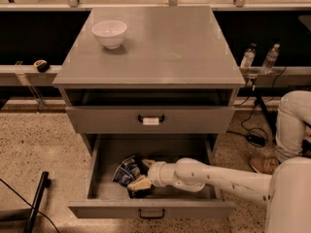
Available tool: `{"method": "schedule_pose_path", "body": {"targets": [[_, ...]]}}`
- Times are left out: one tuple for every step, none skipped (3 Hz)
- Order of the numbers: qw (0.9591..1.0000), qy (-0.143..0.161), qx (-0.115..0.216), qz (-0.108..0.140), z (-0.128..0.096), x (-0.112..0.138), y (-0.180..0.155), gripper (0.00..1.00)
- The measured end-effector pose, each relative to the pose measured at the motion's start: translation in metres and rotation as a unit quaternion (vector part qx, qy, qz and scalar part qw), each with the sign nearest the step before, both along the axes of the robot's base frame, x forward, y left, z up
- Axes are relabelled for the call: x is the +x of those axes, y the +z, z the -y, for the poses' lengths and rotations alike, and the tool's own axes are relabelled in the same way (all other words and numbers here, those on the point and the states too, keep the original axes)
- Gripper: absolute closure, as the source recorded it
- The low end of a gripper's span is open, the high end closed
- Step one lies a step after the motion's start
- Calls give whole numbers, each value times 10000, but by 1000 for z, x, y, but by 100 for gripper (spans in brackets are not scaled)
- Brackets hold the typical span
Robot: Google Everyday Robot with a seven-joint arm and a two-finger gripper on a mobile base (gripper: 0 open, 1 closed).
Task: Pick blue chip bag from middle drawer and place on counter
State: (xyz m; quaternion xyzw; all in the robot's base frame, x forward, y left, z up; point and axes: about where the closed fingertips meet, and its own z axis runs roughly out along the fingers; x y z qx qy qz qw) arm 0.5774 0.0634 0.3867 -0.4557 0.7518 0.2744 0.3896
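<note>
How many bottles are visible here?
2. Left bottle and right bottle stand together right of the counter. More may be hidden. The gripper is in the middle drawer, at the blue chip bag.

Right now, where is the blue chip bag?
In the camera view, the chip bag lies in the open middle drawer, left of centre on its floor, with the gripper at its right edge.

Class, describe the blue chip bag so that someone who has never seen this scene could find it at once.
Under the counter with the white bowl, look into the open middle drawer. On its floor, left of centre, lies the blue chip bag, right at the gripper. It is the only crumpled dark-blue foil with white patches there.
</note>
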Motion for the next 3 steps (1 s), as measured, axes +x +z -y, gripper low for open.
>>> {"method": "schedule_pose_path", "body": {"targets": [[9999, -32, 74, -94, 0, 2, -6, 46], [9988, -9, 482, 7, 4, 2, 0, 69], [9899, -70, 1338, 467, 29, 10, 27, 93]]}}
